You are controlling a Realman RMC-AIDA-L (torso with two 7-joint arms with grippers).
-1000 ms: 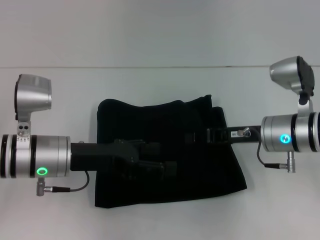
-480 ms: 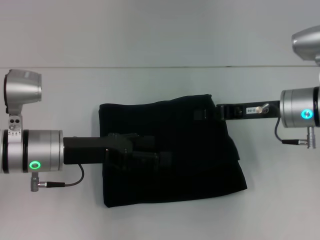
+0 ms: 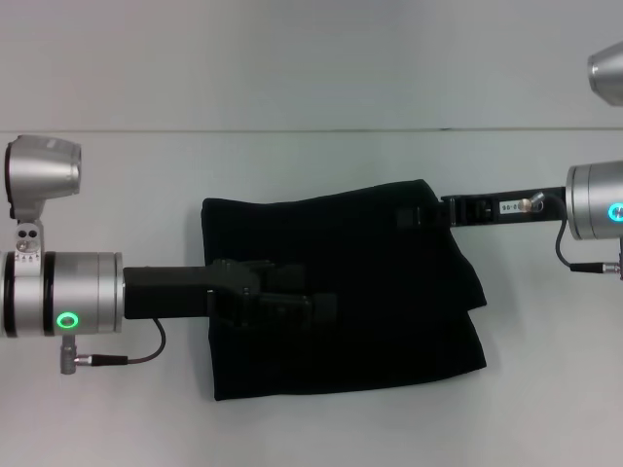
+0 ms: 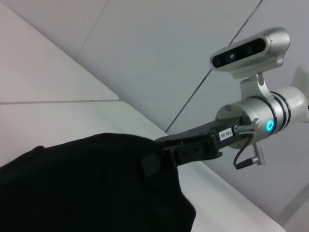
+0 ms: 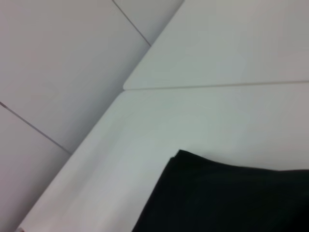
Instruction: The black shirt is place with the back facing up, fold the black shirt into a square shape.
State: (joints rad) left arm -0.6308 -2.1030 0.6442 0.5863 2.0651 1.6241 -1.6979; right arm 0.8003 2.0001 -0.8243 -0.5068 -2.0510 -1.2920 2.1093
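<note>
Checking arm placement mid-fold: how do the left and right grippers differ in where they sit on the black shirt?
The left gripper lies over the middle of the black shirt, reaching well in; the right gripper only meets its far right edge. The left sits nearer the robot, the right farther away. Both are black and point inward.

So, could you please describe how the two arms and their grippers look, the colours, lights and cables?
Both arms end in silver cylindrical wrists with black bands. The left one has a green ring light, the right a cyan one. A thin dark cable loops from a metal plug under each. A rounded silver camera housing sits on each wrist. The left gripper and right gripper are matt black; the right carries a small white label.
</note>
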